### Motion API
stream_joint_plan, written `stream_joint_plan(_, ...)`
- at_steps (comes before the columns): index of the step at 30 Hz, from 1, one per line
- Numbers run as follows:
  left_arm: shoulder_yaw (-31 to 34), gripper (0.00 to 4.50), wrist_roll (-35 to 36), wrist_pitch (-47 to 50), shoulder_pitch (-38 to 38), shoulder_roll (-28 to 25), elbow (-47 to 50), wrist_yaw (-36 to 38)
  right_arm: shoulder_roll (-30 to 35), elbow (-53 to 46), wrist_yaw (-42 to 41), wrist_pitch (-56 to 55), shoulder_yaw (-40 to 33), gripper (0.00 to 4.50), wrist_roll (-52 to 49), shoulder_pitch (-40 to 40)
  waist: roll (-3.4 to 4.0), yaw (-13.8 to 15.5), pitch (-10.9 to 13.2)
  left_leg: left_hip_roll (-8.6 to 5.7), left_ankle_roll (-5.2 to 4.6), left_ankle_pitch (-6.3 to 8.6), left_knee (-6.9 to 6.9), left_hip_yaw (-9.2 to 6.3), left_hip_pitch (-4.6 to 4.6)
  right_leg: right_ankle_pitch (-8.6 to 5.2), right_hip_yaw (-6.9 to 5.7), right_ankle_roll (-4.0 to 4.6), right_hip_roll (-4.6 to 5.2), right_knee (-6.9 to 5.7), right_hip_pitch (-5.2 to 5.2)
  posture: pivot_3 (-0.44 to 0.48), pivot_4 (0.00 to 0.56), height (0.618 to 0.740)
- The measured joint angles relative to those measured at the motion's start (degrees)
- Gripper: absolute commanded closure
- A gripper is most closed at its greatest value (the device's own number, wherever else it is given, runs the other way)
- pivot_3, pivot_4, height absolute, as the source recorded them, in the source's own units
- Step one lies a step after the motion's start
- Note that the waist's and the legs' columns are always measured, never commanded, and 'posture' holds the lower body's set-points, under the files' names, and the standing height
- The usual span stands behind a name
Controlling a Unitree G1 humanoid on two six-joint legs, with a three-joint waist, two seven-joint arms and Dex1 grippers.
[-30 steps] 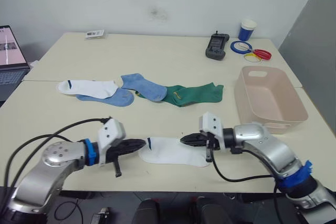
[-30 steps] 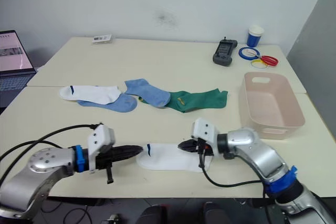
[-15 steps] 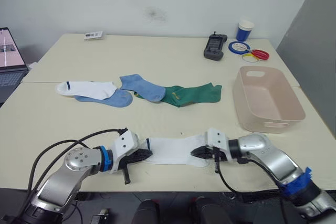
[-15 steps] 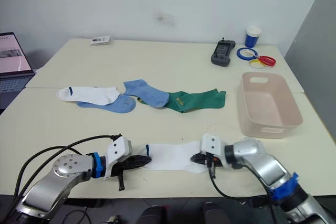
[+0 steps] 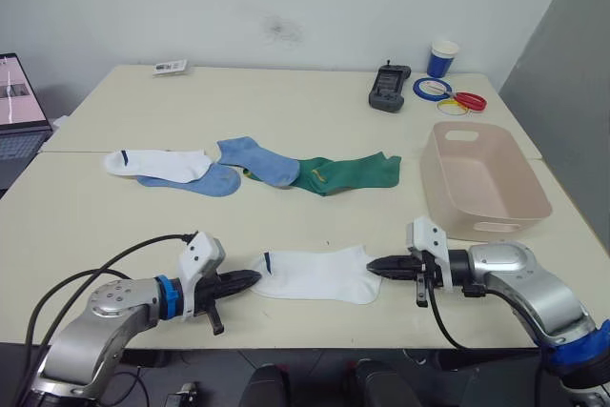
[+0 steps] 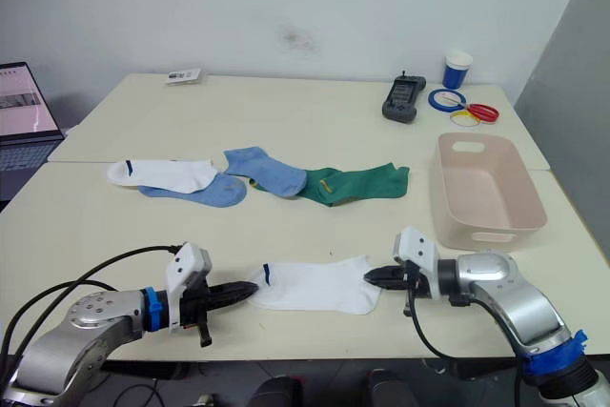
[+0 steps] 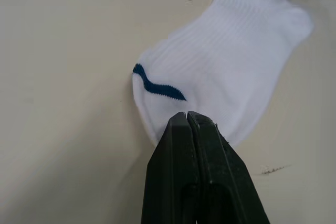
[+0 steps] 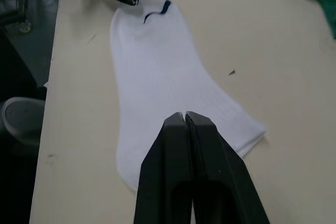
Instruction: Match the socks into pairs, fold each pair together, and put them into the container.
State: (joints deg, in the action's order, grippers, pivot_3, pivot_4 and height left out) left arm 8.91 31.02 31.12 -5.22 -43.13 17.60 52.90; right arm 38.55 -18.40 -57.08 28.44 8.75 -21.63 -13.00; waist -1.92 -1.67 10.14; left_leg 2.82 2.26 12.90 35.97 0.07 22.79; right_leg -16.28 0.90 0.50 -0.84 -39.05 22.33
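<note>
A white sock (image 5: pixel 315 274) with a dark toe stripe lies flat near the table's front edge. My left gripper (image 5: pixel 250 279) is shut, its tip at the sock's toe end (image 7: pixel 157 85). My right gripper (image 5: pixel 372 263) is shut too, its tip at the sock's cuff end (image 8: pixel 210 114). I cannot tell whether either tip pinches fabric. Farther back lie another white sock (image 5: pixel 157 159), two light blue socks (image 5: pixel 195 178) (image 5: pixel 262 161) and a dark green sock (image 5: pixel 348 171), overlapping in a row. The pale pink container (image 5: pixel 534 199) stands empty to the right.
At the back right are a black handheld device (image 5: pixel 386 88), a blue paper cup (image 5: pixel 442 56), tape rings (image 5: pixel 437 86) and red scissors (image 5: pixel 469 100). A laptop (image 5: pixel 17 107) sits at the far left. A small card (image 5: pixel 170 66) lies at the back.
The right gripper has drawn outward from over the sock to its cuff end, moving right. The white sock now lies spread flat. The camera view has shifted slightly.
</note>
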Motion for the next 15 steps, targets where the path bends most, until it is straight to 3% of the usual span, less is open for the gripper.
stream_joint_plan(1,1.3,4.02,0.7,0.3,0.0,0.5,-0.1,-0.6,-0.4,0.0,0.7,0.1,-0.8,3.29,0.0,0.1,0.0,0.0,0.0,0.01,0.0,0.0,0.0,0.0,0.01,0.0,0.0,0.0,0.0,0.0,0.0,0.0,0.15,0.74)
stream_joint_plan(4,9.0,3.08,4.2,2.2,0.4,3.2,-0.4,-5.7,-1.8,0.2,6.0,-0.3,-4.8,2.24,0.5,1.3,-0.01,0.0,0.0,-0.01,0.0,0.0,0.0,-0.02,0.03,0.0,-0.02,0.0,0.0,0.0,0.0,0.0,0.15,0.74)
stream_joint_plan(10,17.0,1.15,1.6,-3.1,-5.7,7.7,-4.2,-12.3,-3.9,2.2,12.4,-5.2,-9.1,0.07,3.5,8.9,0.0,-0.1,0.0,0.0,0.0,0.0,-0.01,0.05,0.01,-0.01,0.06,0.0,0.03,0.03,0.01,0.0,0.15,0.74)
stream_joint_plan(13,17.6,0.08,-0.1,-5.6,-9.8,10.2,-5.0,-13.6,-3.9,2.3,12.5,-6.9,-9.3,0.0,4.4,12.5,-0.01,0.0,0.0,0.01,0.0,0.0,0.0,0.04,0.01,-0.01,0.04,0.0,0.07,0.03,0.0,0.0,0.15,0.74)
stream_joint_plan(15,17.6,0.02,-1.2,-7.2,-11.1,11.3,-5.0,-14.1,-3.9,2.3,12.7,-7.7,-9.3,0.0,4.7,13.1,-0.01,0.0,0.0,0.01,0.0,0.0,0.01,0.05,-0.01,0.01,0.06,-0.02,0.08,0.02,-0.01,0.0,0.15,0.74)
